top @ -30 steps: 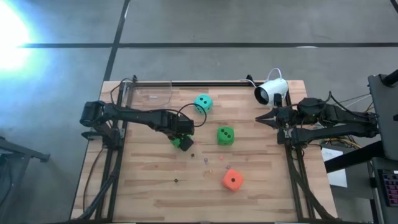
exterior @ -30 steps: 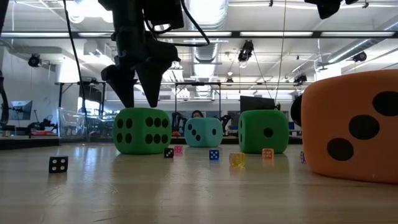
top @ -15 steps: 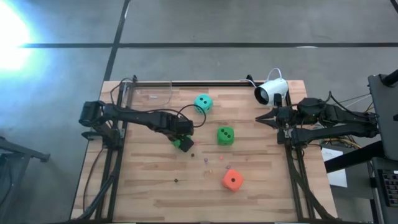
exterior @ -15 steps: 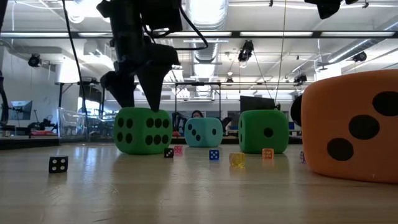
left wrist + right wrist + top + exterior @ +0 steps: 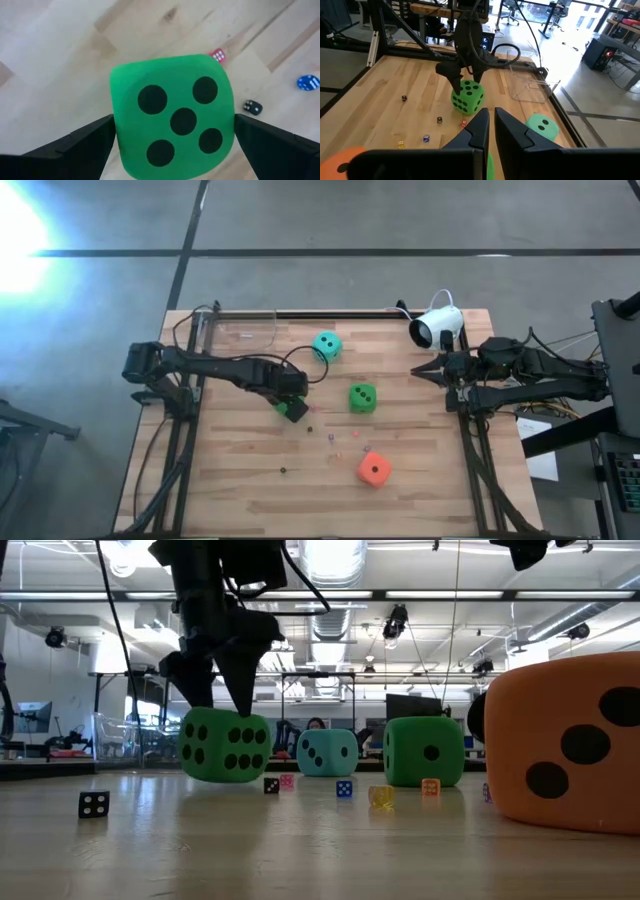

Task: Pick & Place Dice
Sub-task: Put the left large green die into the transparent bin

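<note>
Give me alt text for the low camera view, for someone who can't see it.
The left claw straddles a bright green die from above, tilted with one edge off the wooden table. Behind stand a teal die and a second green die; an orange die looms close at right, tiny dice scattered between.

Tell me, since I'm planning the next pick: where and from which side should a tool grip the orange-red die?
Probably from straight above, closing on two opposite flat side faces of the orange-red die. It sits flat and alone on the table, with only tiny dice nearby, so every side looks free. The right tool, shut and parked at the table's edge, is the nearer one.
</note>
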